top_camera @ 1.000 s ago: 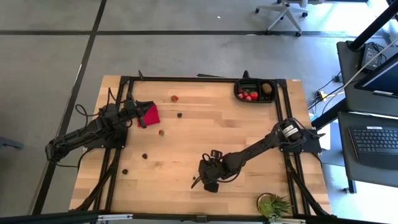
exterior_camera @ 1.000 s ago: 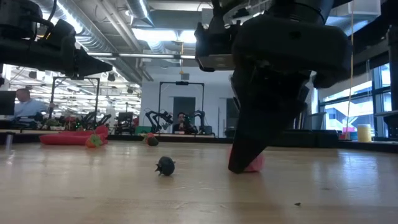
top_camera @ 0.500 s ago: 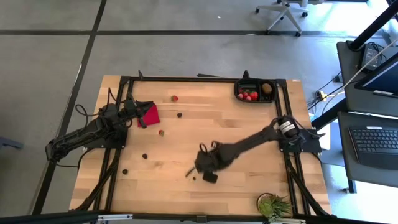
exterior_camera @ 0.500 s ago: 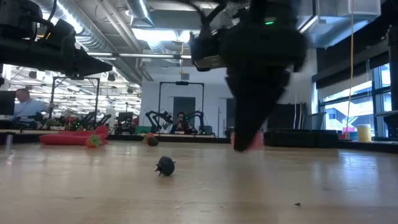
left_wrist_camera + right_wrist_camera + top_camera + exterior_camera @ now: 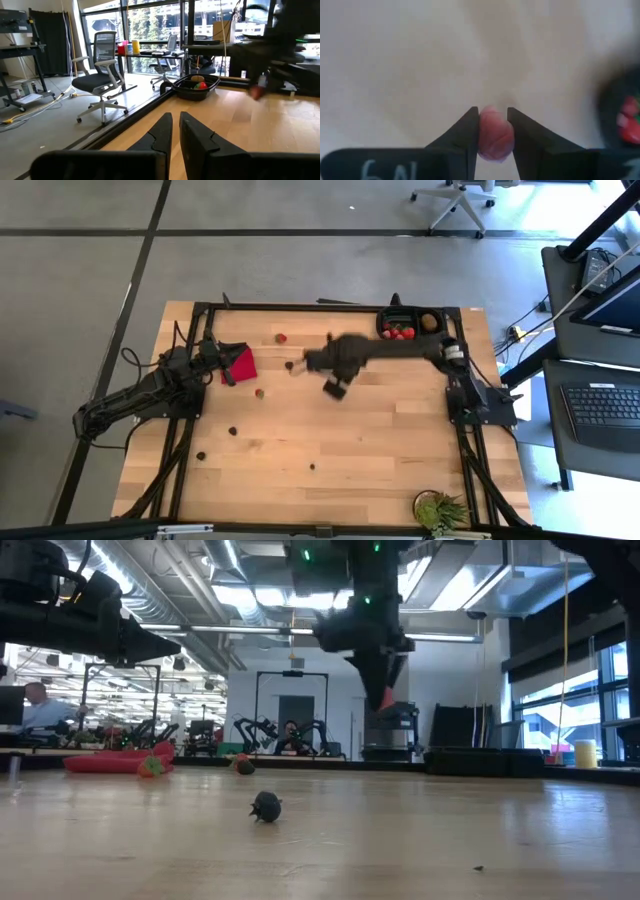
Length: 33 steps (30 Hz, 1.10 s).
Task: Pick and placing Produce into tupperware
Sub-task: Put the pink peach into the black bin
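Two arms over a wooden table (image 5: 380, 430), largest things in sight. Left gripper (image 5: 229, 376) pinched shut on nothing, parked at a red cloth (image 5: 241, 364) near the left edge. Right gripper (image 5: 492, 131) raised mid-table, clamped on a pale red berry (image 5: 495, 134). Black tray (image 5: 410, 326) at the far right corner, red pieces and a brown lump inside. Potted plant (image 5: 438, 510) at the near right edge. Loose produce: red berry (image 5: 281, 337), another (image 5: 259, 392), dark bits (image 5: 232, 431) (image 5: 200, 455), a spiky one (image 5: 266, 806).
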Motion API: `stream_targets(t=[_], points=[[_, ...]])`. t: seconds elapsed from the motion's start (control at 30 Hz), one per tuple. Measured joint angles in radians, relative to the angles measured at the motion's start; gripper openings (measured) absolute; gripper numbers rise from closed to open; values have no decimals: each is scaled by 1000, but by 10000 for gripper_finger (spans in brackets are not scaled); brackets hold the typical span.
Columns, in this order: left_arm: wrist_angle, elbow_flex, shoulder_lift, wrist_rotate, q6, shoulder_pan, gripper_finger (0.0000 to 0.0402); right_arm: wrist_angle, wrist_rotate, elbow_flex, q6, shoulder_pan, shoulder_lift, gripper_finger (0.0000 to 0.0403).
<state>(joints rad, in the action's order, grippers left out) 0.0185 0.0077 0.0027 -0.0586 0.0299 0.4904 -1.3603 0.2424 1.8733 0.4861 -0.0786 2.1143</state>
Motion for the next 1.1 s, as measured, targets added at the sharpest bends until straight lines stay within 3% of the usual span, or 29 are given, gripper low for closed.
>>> stream_targets(t=[0.23,0.53,0.97,1.1], points=[[0,0,0,0,-1,0,27,-168,1,30,1,-278,-1,98],[0,0,0,0,-1,0,27,-88,2,19,23,-558,-2,98],[0,0,0,0,0,0,27,-5,1,19,35,-680,-2,98],[0,0,0,0,-1,0,27,-16,1,19,116,-695,-2,98]])
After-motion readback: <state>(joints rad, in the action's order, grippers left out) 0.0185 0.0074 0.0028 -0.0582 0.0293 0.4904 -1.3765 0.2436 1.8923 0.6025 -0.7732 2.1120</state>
